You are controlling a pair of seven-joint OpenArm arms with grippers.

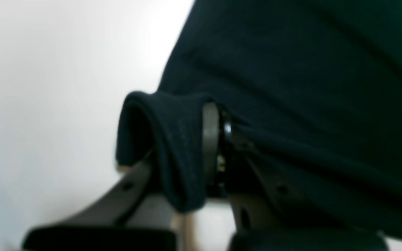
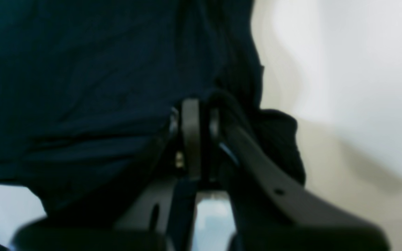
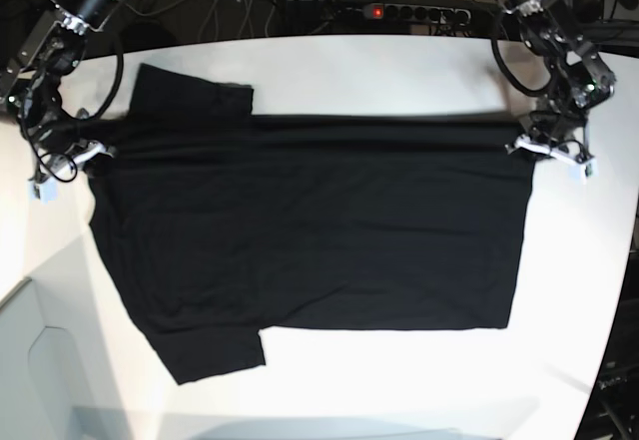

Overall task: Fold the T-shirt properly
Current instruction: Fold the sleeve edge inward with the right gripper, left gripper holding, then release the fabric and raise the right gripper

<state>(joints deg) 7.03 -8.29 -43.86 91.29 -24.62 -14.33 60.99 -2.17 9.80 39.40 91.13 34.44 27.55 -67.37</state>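
Now holding the T-shirt (image 3: 310, 230) with left gripper (image 1: 218, 139) and right gripper (image 2: 194, 136) clamped on far corners; best to move evenly, keeping the edge taut.

No text, label, brand, number or sign can be read in any view. The T-shirt (image 3: 310, 230) shows plain black cloth with no print visible, and both wrist views are too blurred to make out any marking on the grippers.
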